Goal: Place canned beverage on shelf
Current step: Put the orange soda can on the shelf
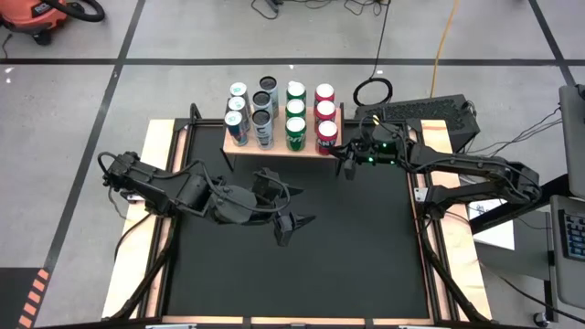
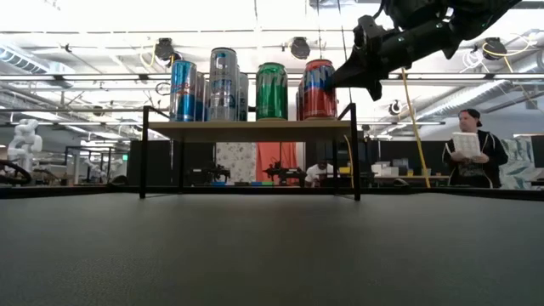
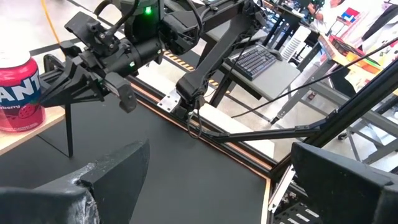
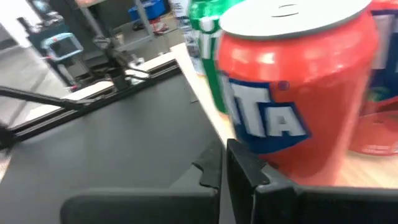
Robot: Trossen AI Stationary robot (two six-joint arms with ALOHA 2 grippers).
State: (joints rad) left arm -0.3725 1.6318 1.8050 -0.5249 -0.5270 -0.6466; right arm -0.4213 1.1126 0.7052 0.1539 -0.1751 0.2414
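The shelf [image 1: 283, 144] is set at the far edge of the black tabletop [image 1: 302, 265] and is filled with twelve cans in four columns: blue-and-silver, dark, green, red; the front red can [image 1: 326, 135] is stood at the shelf's front right corner, released; the right pincer [image 1: 348, 169] is held just off that corner, level with the can, fingers pressed together on nothing; the left pincer [image 1: 291, 219] is kept spread over the tabletop, well in front of the shelf.
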